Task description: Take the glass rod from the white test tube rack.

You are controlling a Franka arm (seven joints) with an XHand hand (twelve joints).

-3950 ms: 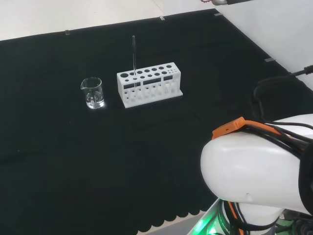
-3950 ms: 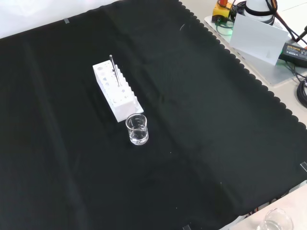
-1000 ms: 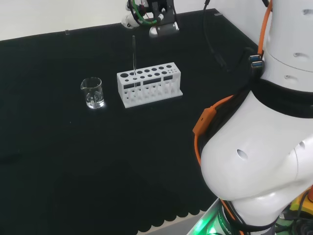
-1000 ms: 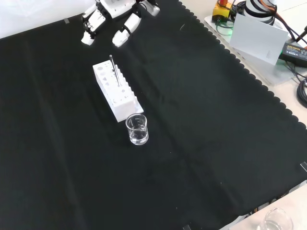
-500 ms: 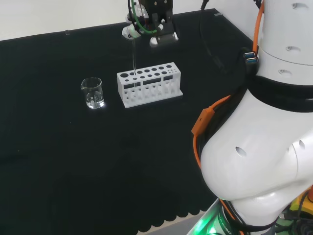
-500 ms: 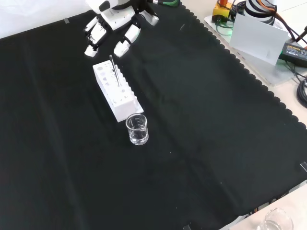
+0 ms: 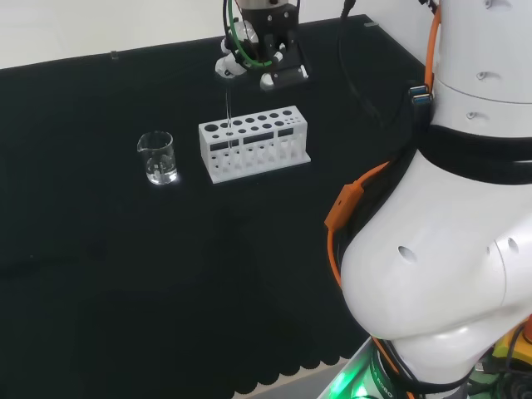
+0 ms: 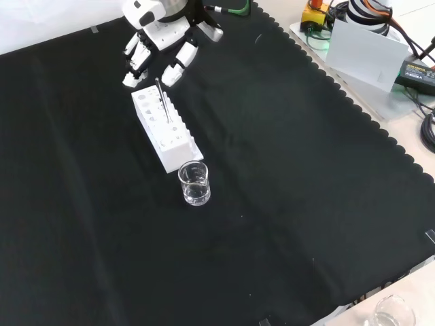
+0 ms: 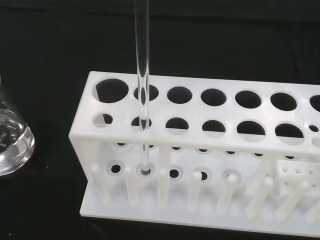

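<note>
We see the glass rod [image 9: 141, 75], a thin clear stick, standing upright in the white test tube rack [image 9: 210, 150]. It passes through a hole in the near row, second from the rack's end that lies beside a beaker, and its foot sits in a small hole of the lower plate. In the head view the rod [image 7: 227, 116] rises well above the rack [image 7: 253, 143]. The rack is a long white block with two rows of round holes on top and pegs along its base, and it sits flat on the black counter [image 8: 285, 176], toward the far edge in the head view, well away from the scalloped edge.
</note>
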